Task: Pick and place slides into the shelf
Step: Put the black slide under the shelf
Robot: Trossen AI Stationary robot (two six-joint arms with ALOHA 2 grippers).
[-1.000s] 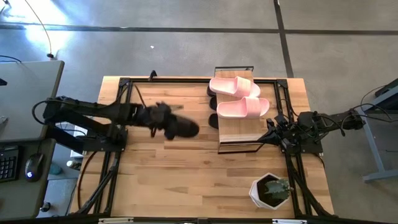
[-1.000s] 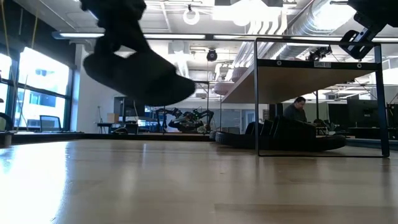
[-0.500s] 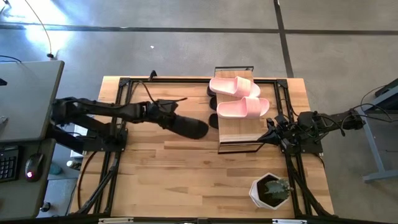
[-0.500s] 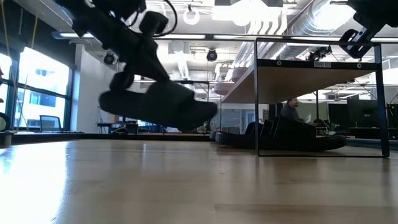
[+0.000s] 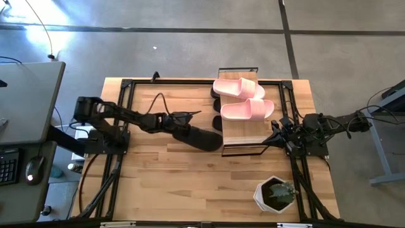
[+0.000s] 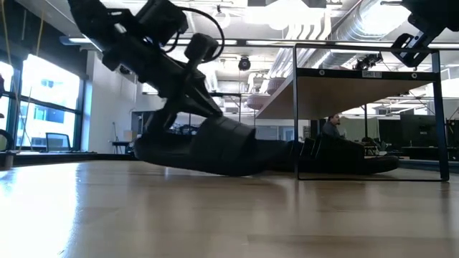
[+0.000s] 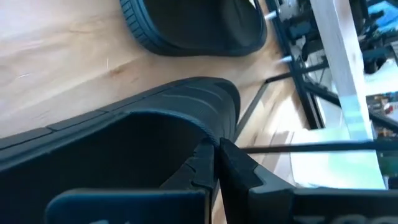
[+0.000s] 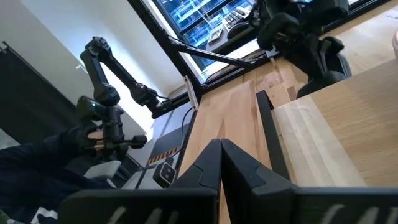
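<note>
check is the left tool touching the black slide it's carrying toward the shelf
Touching. In the left wrist view the left tool has its fingers pinched shut on the wall of the black slide; the low view shows the slide hanging from it.

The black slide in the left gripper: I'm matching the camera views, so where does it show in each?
High view: black slide at table centre, just left of the shelf.
Low view: left of centre, low over the table.
Left wrist view: fills the lower left, left gripper shut on its strap.
Right wrist view: upper right, just beyond the shelf's edge.
Shared landmark: the shelf.
</note>
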